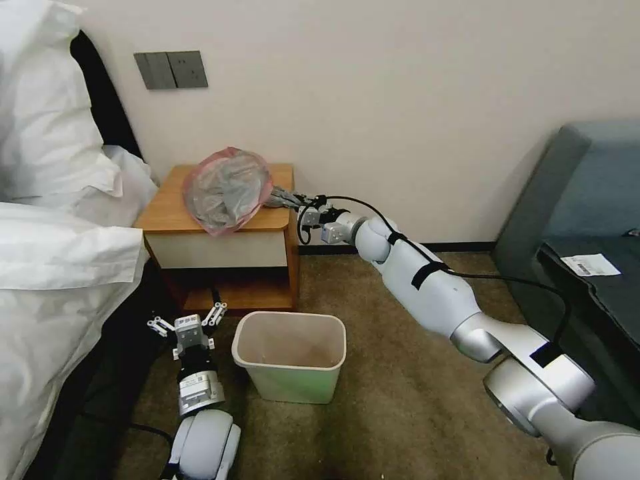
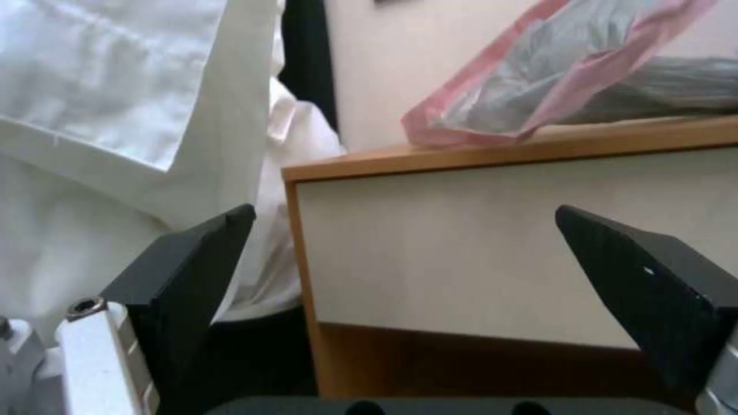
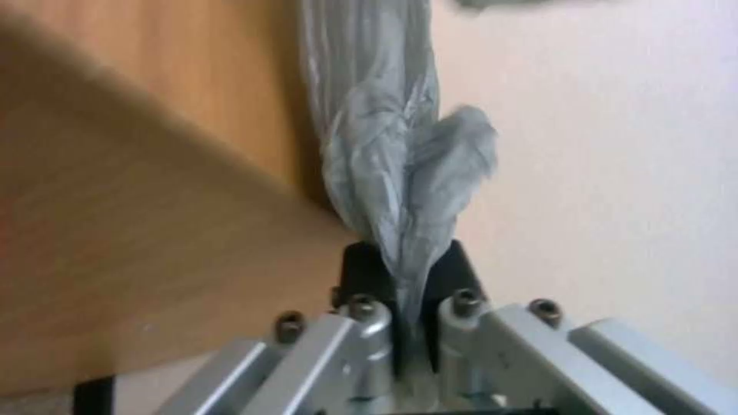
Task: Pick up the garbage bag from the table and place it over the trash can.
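One garbage bag (image 1: 228, 189) on table (image 1: 167, 212), pinched by right tool (image 1: 288, 198).

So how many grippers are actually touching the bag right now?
1. The right gripper is shut on the garbage bag at the table's right edge; the left gripper hangs open beside the trash can.

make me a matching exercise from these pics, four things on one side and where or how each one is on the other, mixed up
Things:
1. garbage bag
2. trash can
3. left gripper
4. right gripper

States:
A. standing on the carpet in front of the table, nothing in it
B. low beside the bed, jaws open
C. lying on the table top, its pink mouth hanging over the front edge
D. at the table's right edge, jaws shut on a bunched grey tail of plastic

Pairs: 1-C, 2-A, 3-B, 4-D
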### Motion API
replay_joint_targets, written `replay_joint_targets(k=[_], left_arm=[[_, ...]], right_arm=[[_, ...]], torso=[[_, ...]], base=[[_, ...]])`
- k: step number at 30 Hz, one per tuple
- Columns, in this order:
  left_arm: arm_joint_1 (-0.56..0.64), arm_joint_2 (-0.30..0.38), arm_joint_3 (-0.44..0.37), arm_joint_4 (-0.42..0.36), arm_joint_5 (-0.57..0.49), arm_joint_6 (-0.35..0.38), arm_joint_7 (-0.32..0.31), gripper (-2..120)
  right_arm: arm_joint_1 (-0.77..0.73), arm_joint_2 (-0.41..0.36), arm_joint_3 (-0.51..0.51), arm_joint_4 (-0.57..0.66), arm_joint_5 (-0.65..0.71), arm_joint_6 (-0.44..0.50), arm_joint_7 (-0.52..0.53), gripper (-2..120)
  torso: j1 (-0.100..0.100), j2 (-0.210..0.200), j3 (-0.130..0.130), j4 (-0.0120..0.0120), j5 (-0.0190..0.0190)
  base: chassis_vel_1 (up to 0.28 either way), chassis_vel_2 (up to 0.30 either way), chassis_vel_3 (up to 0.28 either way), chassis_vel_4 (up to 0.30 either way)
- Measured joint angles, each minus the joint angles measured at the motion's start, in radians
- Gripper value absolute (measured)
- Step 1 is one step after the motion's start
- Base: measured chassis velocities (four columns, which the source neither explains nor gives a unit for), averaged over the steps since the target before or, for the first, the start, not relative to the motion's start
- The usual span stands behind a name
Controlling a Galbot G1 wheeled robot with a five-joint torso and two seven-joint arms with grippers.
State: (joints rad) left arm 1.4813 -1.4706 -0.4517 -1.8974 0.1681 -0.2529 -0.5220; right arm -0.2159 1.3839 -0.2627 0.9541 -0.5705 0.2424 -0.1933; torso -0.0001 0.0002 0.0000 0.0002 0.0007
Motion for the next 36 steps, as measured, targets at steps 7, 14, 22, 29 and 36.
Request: replay_joint_targets(k=[7, 14, 22, 29, 36], left_arm=[[-0.001, -0.001, -0.005, 0.010, 0.000, -0.001, -0.003, 98], [-0.001, -0.001, -0.007, 0.017, -0.002, -0.003, -0.005, 98], [-0.013, 0.015, -0.015, 0.029, -0.020, -0.003, -0.006, 98], [-0.023, 0.031, -0.032, 0.020, -0.084, 0.002, -0.007, 98], [-0.003, 0.058, -0.064, -0.051, -0.178, 0.026, -0.006, 98]], right_arm=[[-0.007, -0.014, 0.001, 0.019, 0.010, 0.000, -0.010, 0], [-0.041, -0.041, 0.025, 0.094, 0.054, -0.003, 0.001, 0], [-0.209, -0.118, 0.056, 0.329, 0.293, -0.105, 0.023, 0], [-0.427, -0.157, 0.106, 0.543, 0.363, -0.143, 0.025, 0], [-0.656, -0.158, 0.157, 0.678, 0.421, -0.160, 0.016, 0]], torso=[[0.000, 0.000, 0.000, -0.0001, -0.0005], [0.000, 0.000, 0.000, 0.0000, -0.0008], [0.000, 0.000, 0.000, -0.0001, -0.0007], [0.000, 0.000, 0.000, -0.0002, -0.0009], [0.000, 0.000, 0.000, -0.0002, -0.0008]], base=[[0.000, 0.000, 0.000, 0.000], [0.000, 0.000, 0.000, 0.000], [0.000, 0.000, 0.000, 0.000], [0.000, 0.000, 0.000, 0.000], [0.000, 0.000, 0.000, 0.000]])
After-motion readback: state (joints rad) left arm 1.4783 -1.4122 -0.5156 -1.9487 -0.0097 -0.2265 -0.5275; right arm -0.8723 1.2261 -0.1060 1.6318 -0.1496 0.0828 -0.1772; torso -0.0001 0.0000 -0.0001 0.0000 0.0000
